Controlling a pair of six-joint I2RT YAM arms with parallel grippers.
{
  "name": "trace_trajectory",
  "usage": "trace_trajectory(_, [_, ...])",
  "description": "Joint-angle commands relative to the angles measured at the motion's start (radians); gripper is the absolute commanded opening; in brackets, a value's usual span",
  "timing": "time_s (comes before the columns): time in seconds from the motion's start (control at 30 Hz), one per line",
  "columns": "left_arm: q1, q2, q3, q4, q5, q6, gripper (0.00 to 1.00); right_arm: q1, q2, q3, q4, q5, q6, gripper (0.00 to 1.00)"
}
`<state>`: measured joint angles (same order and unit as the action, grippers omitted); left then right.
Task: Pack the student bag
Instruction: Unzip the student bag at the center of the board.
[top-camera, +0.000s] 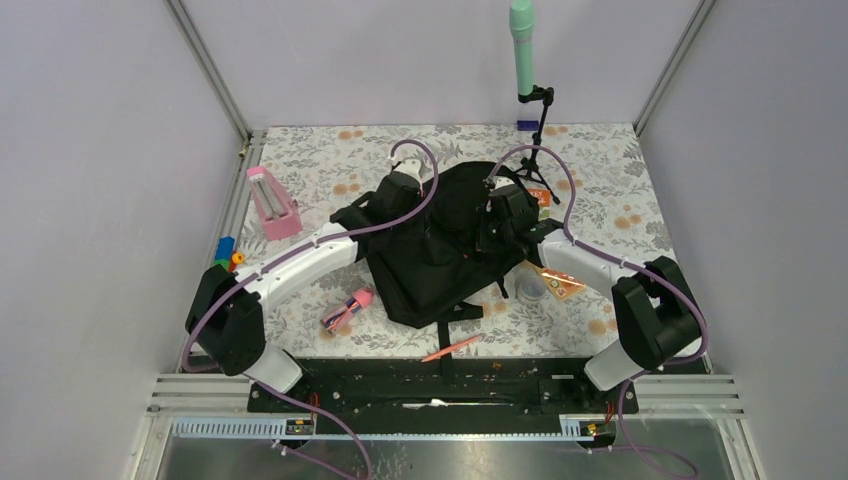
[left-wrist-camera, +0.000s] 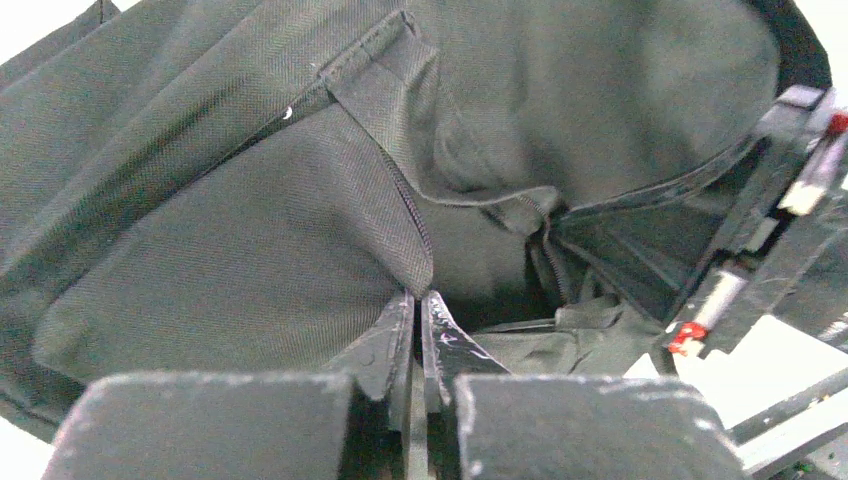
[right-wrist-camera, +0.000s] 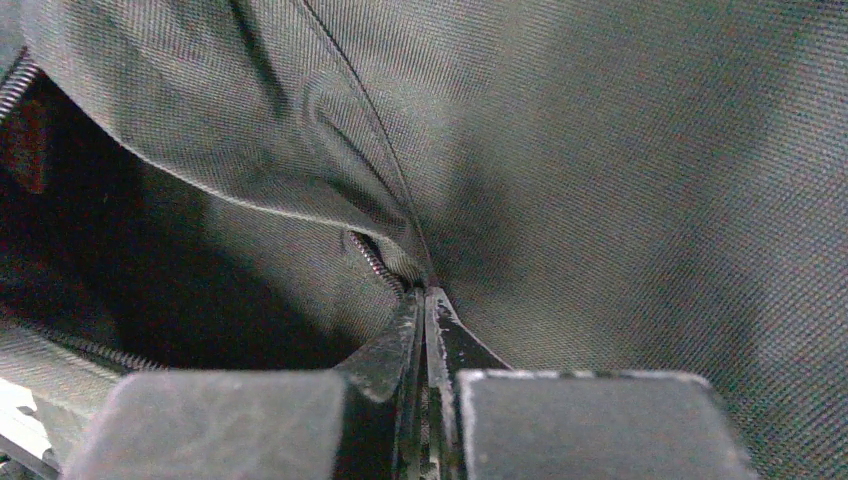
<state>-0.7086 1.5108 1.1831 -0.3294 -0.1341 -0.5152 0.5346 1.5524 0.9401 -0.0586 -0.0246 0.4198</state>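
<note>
Top view: your student bag (top-camera: 440, 255) lies at the middle of the floral table (top-camera: 610, 175), between your two arms. Left wrist view: your left gripper (left-wrist-camera: 416, 300) has its fingers pressed together, pinching a hemmed edge of the bag's fabric. Right wrist view: your right gripper (right-wrist-camera: 425, 297) is likewise clamped, nipping fabric beside the zipper (right-wrist-camera: 372, 260) at the bag's dark opening.

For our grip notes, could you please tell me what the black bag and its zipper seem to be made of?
The bag: matte woven synthetic fabric, likely nylon or polyester; fine diagonal weave, soft folds. The zipper: small dark teeth; metal or plastic is unclear.
</note>
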Motion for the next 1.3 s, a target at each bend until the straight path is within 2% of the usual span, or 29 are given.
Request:
trace_trajectory(0.0, [0.006,0.005,0.022,-0.010,0.052,0.041,0.00,-0.006,-0.033,0.009,-0.022,0.006,-0.020,0.07])
trace_trajectory(0.07, [0.006,0.005,0.022,-0.015,0.068,0.044,0.00,-0.005,-0.064,0.026,-0.049,-0.033,-0.030,0.19])
trace_trajectory(0.13, [0.006,0.008,0.031,-0.027,0.082,0.050,0.00,-0.005,-0.098,0.038,-0.069,-0.066,-0.038,0.37])
trace_trajectory(0.17, [0.007,0.011,0.041,-0.042,0.087,0.055,0.00,-0.006,-0.117,0.044,-0.078,-0.087,-0.042,0.43])
trace_trajectory(0.3, [0.007,0.040,0.098,-0.110,0.103,0.078,0.00,-0.005,-0.189,0.052,-0.120,-0.141,-0.048,0.60])
trace_trajectory(0.53, [0.013,0.081,0.192,-0.235,0.114,0.154,0.00,-0.005,-0.376,-0.038,-0.189,-0.163,-0.044,0.67])
trace_trajectory(0.67, [0.017,0.116,0.237,-0.292,0.125,0.233,0.00,-0.005,-0.481,-0.095,-0.303,0.007,-0.030,0.73])
trace_trajectory(0.83, [0.023,0.093,0.208,-0.276,0.168,0.245,0.00,-0.007,-0.599,-0.150,-0.494,0.205,0.000,0.88])
trace_trajectory(0.93, [0.022,0.068,0.181,-0.253,0.184,0.253,0.00,-0.008,-0.661,-0.208,-0.528,0.307,0.023,0.97])
trace_trajectory(1.1, [0.022,0.051,0.157,-0.278,0.177,0.271,0.00,-0.016,-0.647,-0.316,-0.488,0.336,0.072,1.00])
trace_trajectory(1.27, [0.018,0.058,0.163,-0.284,0.180,0.277,0.00,-0.016,-0.570,-0.321,-0.460,0.312,0.068,1.00])
